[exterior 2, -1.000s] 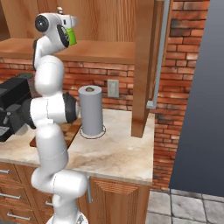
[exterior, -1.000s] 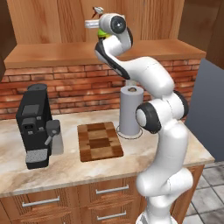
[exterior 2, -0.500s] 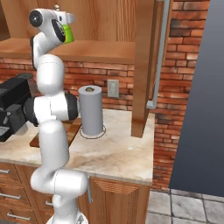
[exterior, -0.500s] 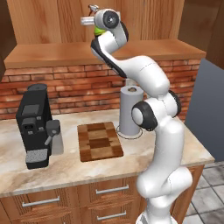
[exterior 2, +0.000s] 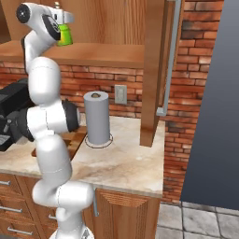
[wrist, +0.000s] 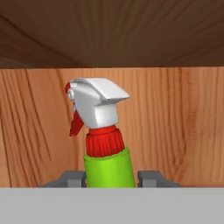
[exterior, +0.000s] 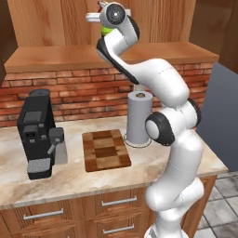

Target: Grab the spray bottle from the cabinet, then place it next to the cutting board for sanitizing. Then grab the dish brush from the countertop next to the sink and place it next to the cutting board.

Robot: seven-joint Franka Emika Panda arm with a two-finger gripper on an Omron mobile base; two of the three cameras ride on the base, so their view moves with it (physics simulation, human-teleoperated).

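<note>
I've got the arm stretched up to the top of the left base view, where the pincer (exterior: 99, 10) sits inside the medium-brown wood-grain wall cabinet (exterior: 56, 23). In the hand view the lime-green spray bottle with white trigger head and red collar (wrist: 101, 131) stands upright at frame centre, its green body wedged between the two dark finger tips (wrist: 151, 177), one touching each side. So the pincer is clamped on the bottle. Behind it is the cabinet's wood back panel, darker wood above.

In the right base view the bottle (exterior 2: 64, 34) shows at upper left, by the wrist, above the thick wooden shelf board (exterior 2: 102, 52); whether its base touches the board I cannot tell.

Lower centre of the left base view: the checkered light and dark brown wooden cutting board (exterior: 105, 150) lies flat on the beige-tan marbled stone worktop (exterior: 83, 179). A grey upright paper towel roll (exterior: 139, 117) stands just right of it, a black coffee machine (exterior: 38, 132) to its left. Red brick backsplash (exterior: 69, 93) runs behind.
</note>
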